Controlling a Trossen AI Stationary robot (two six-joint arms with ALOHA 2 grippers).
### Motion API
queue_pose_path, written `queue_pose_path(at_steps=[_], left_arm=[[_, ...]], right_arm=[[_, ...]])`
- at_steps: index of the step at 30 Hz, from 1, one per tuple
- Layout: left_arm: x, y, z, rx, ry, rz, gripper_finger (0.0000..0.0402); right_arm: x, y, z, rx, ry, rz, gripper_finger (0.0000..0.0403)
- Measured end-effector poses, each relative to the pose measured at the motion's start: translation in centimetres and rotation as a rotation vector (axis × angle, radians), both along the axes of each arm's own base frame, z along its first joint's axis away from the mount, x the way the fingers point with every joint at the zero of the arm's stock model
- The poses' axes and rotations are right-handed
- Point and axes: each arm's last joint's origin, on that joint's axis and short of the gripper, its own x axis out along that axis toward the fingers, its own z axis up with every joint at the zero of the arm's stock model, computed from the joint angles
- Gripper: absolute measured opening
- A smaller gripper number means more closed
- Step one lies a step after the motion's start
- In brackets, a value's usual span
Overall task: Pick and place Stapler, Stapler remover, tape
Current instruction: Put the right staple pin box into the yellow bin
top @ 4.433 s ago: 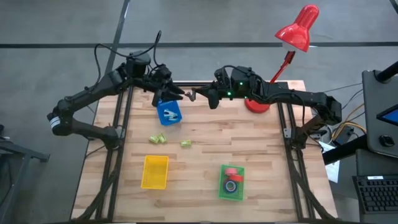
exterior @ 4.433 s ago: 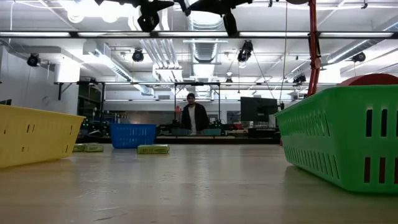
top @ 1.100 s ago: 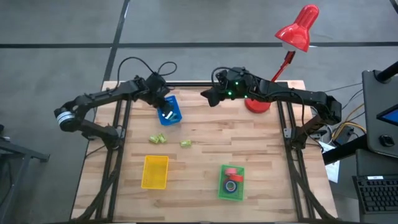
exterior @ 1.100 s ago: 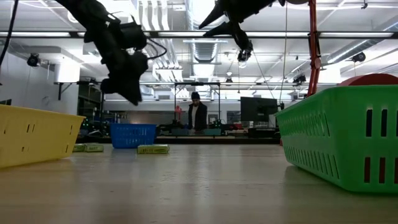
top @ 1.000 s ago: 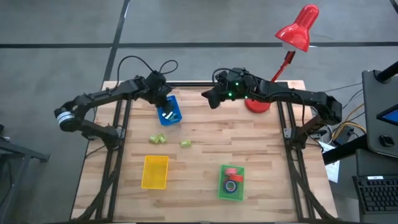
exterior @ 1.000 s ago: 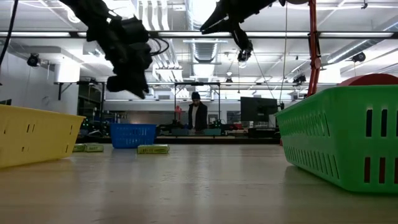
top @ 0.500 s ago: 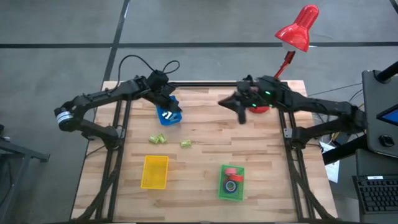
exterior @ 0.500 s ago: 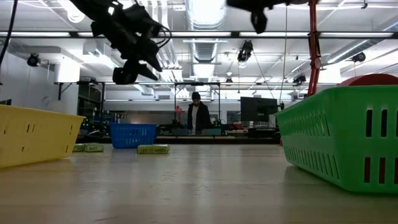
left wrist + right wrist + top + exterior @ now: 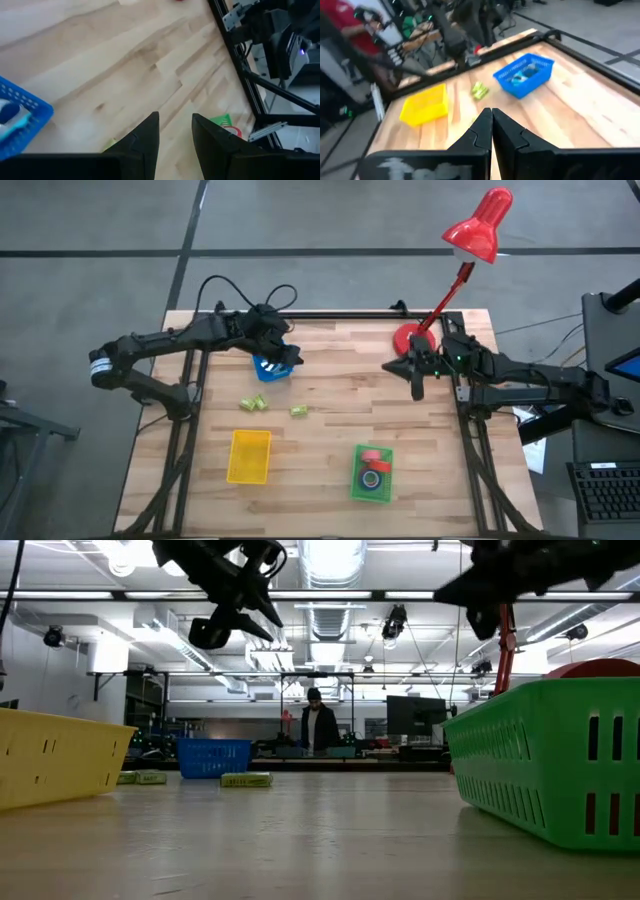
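The red tape roll (image 9: 371,456) and the blue tape roll (image 9: 371,478) lie in the green tray (image 9: 357,485) near the table's near edge. Three small green pieces (image 9: 258,403) (image 9: 299,411) rest on the wood at mid-table. The blue tray (image 9: 270,369) holds pale and blue items. My left gripper (image 9: 292,356) (image 9: 175,117) hovers just right of the blue tray, open and empty. My right gripper (image 9: 417,387) (image 9: 491,112) hangs in the air near the lamp's red base (image 9: 410,340), shut on nothing.
A yellow tray (image 9: 250,455) sits near the table's left near corner. The red lamp (image 9: 482,225) leans over the far right corner. In the low view a person (image 9: 315,728) stands far behind the table. Bare wood lies between the trays.
My right gripper has swung from the far edge's middle toward the table's right and near side, past the lamp base, turning as it went. My left gripper has lowered toward the blue tray and shifted a little right, tipping toward level. Nothing on the table has moved.
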Motion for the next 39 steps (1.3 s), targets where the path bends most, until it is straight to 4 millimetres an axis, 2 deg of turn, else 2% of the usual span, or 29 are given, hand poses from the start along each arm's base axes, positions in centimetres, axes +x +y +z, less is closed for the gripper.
queue_pose_path(at_steps=[3, 8, 13, 18, 24, 39], left_arm=[[0.1, -0.3, 0.0, -0.027, 0.0, 0.009, 0.0117], [0.3, -0.8, 0.0, -0.042, -0.002, 0.005, 0.0117], [0.5, -1.4, 0.0, -0.049, -0.006, -0.034, 0.0117], [0.5, -1.5, 0.0, -0.033, -0.007, -0.045, 0.0117], [0.6, -1.6, -0.1, 0.011, -0.005, -0.079, 0.0117], [0.8, -2.5, -0.2, 0.043, -0.008, -0.156, 0.0117]], right_arm=[[-0.9, 0.4, -1.4, -0.032, -0.036, 0.016, 0.0008], [-2.6, 0.9, -2.0, -0.11, -0.199, 0.005, 0.0008], [-4.3, 1.1, -3.1, -0.135, -0.241, -0.059, 0.0008], [-5.2, 1.4, -5.2, -0.085, -0.242, -0.047, 0.0008], [-6.0, 1.6, -6.4, -0.076, -0.278, -0.054, 0.0009], [-7.6, 2.0, -6.0, -0.164, -0.409, -0.056, 0.0009]])
